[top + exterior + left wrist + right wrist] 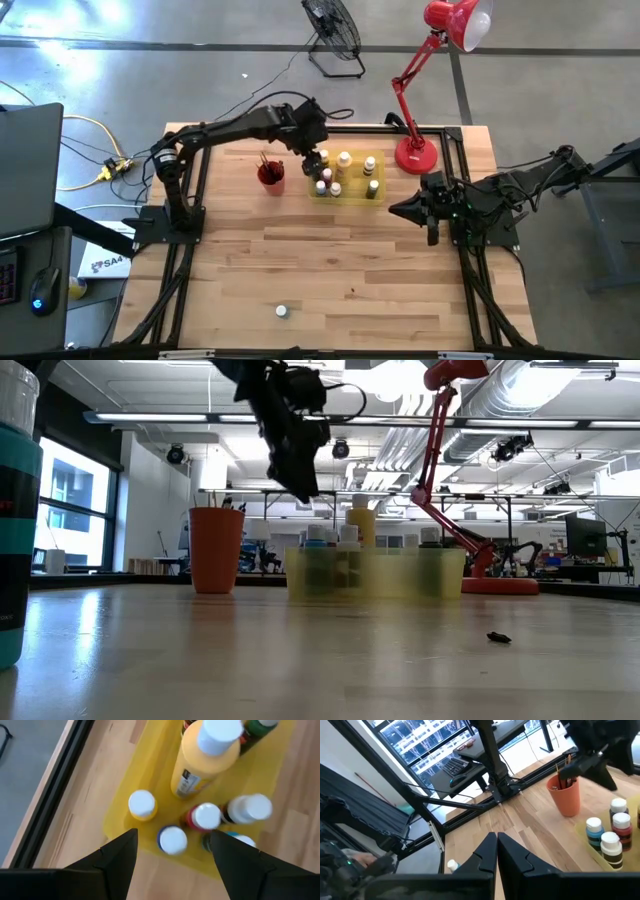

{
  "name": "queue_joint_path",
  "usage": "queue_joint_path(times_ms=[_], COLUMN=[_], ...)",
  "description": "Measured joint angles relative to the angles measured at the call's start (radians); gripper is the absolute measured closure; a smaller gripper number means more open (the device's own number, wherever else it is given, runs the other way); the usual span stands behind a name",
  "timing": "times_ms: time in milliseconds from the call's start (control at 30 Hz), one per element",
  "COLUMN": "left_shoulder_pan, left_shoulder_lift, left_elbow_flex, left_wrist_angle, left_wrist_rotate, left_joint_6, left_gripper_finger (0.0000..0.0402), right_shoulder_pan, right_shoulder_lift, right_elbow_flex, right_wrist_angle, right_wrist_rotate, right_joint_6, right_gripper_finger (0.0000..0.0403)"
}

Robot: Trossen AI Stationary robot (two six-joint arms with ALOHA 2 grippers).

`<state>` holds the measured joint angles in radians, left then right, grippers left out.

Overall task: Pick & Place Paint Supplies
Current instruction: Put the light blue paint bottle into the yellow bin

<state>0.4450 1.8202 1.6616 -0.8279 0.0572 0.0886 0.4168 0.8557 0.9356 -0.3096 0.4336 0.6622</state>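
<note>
Paint bottles [345,175], small with white or pale caps, stand grouped in the flat translucent yellow tray [353,196] at the far middle of the table; a taller yellow-bodied bottle [202,762] stands among them. One white-capped bottle [282,311] sits alone near the front edge, well apart from the rest. Thin dark-handled paintbrushes [267,160] stand upright in the small red cup [271,176], just beside the tray on its left.

Left gripper [313,163] hovers over the tray's left end, fingers spread and holding nothing; the wrist view looks down on the caps between its two dark fingers [117,852]. Right gripper [402,210] is held high at the table's right side, fingers pressed together, empty.

Surface: light wooden plank table [330,270] framed by black rails. A small dark speck [498,637] lies on the wood to the tray's right; what it is cannot be made out. A red desk lamp [432,80] stands at the far right corner.

Room: grey floor with a black floor fan [333,30] beyond the table, a yellow cable [100,150] at left, large windows and ceiling ducts behind.
</note>
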Motion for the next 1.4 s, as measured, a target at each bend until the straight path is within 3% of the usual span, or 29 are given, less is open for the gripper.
queue_joint_path(times_ms=[367, 567, 900, 1167, 1400], left_shoulder_pan=[-0.073, -0.186, -0.346, -0.522, -0.716], left_shoulder_lift=[-0.008, -0.073, -0.267, -0.36, -0.365], left_elbow_flex=[0.241, 0.322, 0.336, 0.336, 0.335], left_wrist_angle=[-0.201, -0.2, -0.303, -0.387, -0.388], left_wrist_rotate=[0.091, 0.085, 0.08, 0.079, 0.063], left_joint_6=[0.015, 0.04, -0.014, -0.019, -0.089], left_gripper_finger=[0.0159, 0.0208, 0.0281, 0.029, 0.0291], right_shoulder_pan=[0.0, 0.0, 0.0, 0.0, 0.0], right_shoulder_lift=[0.0, 0.0, 0.001, 0.001, 0.001], right_elbow_flex=[0.0, 0.0, 0.0, 0.0, 0.0], right_wrist_angle=[0.0, 0.0, 0.0, 0.004, 0.004], right_wrist_rotate=[-0.05, -0.078, -0.099, -0.109, -0.119], right_joint_6=[0.025, 0.027, 0.026, 0.024, 0.022], right_gripper_finger=[0.0398, 0.0398, 0.0398, 0.0398, 0.0398])
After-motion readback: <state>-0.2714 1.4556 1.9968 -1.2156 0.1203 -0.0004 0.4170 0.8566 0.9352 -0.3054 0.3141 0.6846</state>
